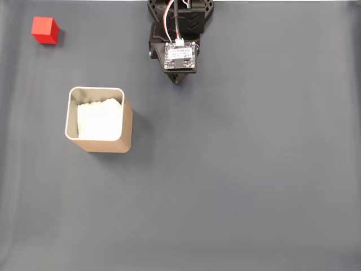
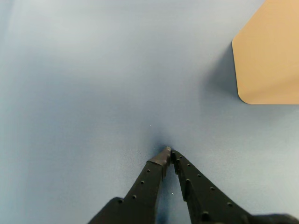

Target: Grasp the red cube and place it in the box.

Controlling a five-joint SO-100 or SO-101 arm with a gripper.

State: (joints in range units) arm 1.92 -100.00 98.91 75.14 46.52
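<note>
Closed tight, the gripper (image 2: 167, 151) has its fingertips meeting at a point over bare grey mat (image 1: 254, 186), holding nothing. From the fixed view, the arm (image 1: 179, 34) sits tucked at the top edge, looking parked, not reaching. Far off in that view's top-left corner lies the cube (image 1: 44, 30), untouched. Between them, closer to the arm, stands the box (image 1: 99, 119), upright and open-topped, ready to receive; its tan wall edges into the wrist view.
</note>
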